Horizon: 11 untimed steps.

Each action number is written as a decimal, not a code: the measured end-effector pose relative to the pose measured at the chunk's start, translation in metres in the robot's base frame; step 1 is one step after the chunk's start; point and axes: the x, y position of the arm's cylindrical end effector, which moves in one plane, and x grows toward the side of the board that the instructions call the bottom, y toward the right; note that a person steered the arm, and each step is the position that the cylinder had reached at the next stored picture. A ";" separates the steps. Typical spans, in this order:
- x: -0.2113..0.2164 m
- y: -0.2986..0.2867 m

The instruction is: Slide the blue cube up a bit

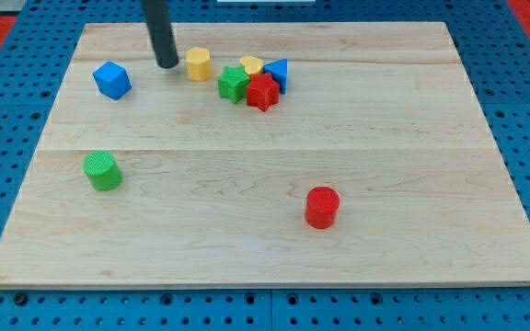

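The blue cube sits on the wooden board near the view's upper left. My tip touches the board to the right of the blue cube and a little higher, with a gap between them. The tip stands just left of a yellow hexagonal block.
A cluster lies right of the tip: a green star block, a red star block, a yellow block and a blue triangular block. A green cylinder stands at the left, a red cylinder at lower right.
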 end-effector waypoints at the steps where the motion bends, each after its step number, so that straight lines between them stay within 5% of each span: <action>1: 0.000 0.044; 2: 0.000 0.070; 4: -0.019 0.027; 7: 0.089 0.005; 9: 0.091 -0.076; 11: 0.054 -0.087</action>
